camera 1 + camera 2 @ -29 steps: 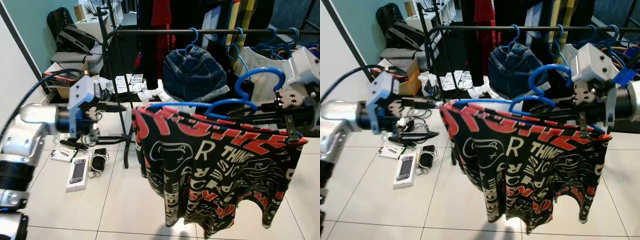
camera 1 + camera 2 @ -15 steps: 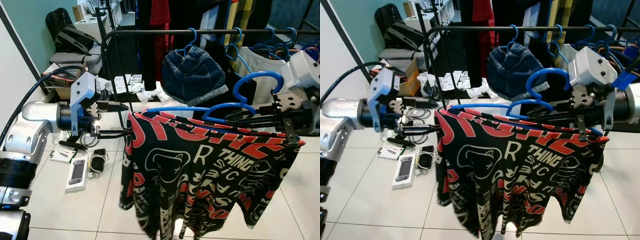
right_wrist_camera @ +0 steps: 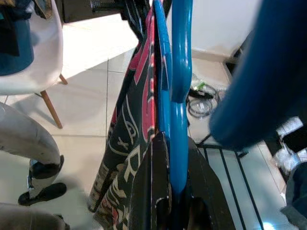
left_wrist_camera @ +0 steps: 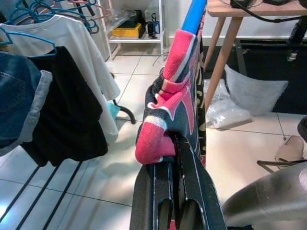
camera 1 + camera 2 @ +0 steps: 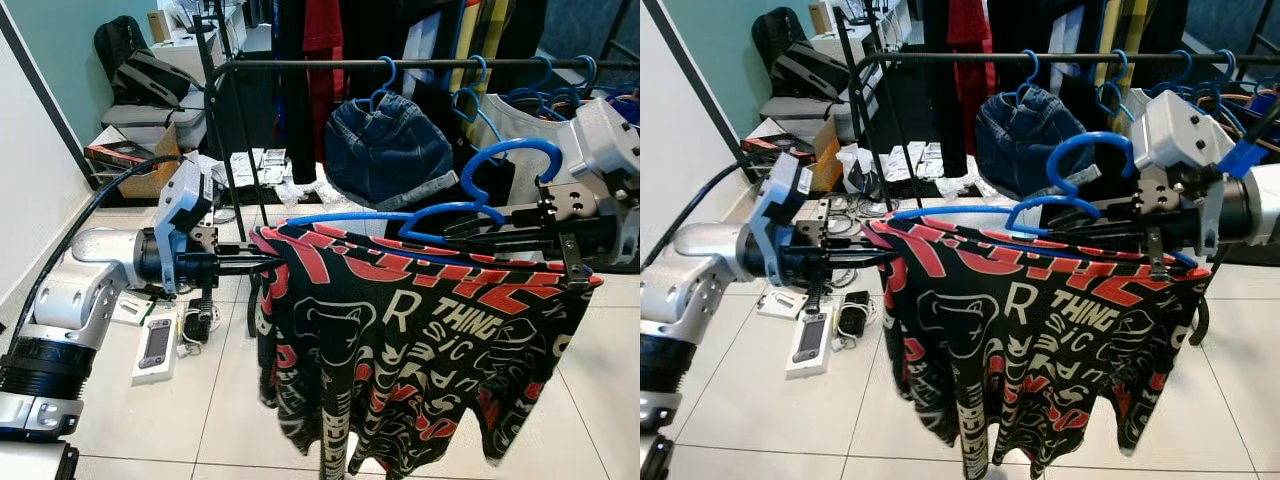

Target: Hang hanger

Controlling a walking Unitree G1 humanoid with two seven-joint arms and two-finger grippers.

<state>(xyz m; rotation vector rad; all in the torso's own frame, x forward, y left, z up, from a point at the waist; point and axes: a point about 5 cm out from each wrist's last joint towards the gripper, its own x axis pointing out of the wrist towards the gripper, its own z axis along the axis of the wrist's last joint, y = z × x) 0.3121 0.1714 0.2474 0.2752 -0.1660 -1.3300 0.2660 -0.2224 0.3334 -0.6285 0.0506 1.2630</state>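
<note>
A blue plastic hanger (image 5: 515,145) carries a black, red and white printed shirt (image 5: 420,330) in front of the black clothes rail (image 5: 420,63). The hanger is held level and below the rail, its hook pointing up. My right gripper (image 5: 455,225) is shut on the hanger just under the hook; the right wrist view shows the blue bar (image 3: 178,124) between the fingers (image 3: 153,182). My left gripper (image 5: 262,262) is shut on the shirt's left end, where red cloth (image 4: 158,143) bunches over the fingertips by the hanger's tip (image 4: 194,14).
Denim shorts (image 5: 385,145) and a white T-shirt (image 5: 520,125) hang on other blue hangers on the rail. The rack's upright post (image 5: 225,130) stands beside my left arm. A boxed game console (image 5: 155,345), cables, bags and boxes (image 5: 150,100) litter the floor at the left.
My left gripper moved right to the shirt's left end and shut on it; it stood open before. The shirt swung and bunched at that end. The right gripper kept its hold.
</note>
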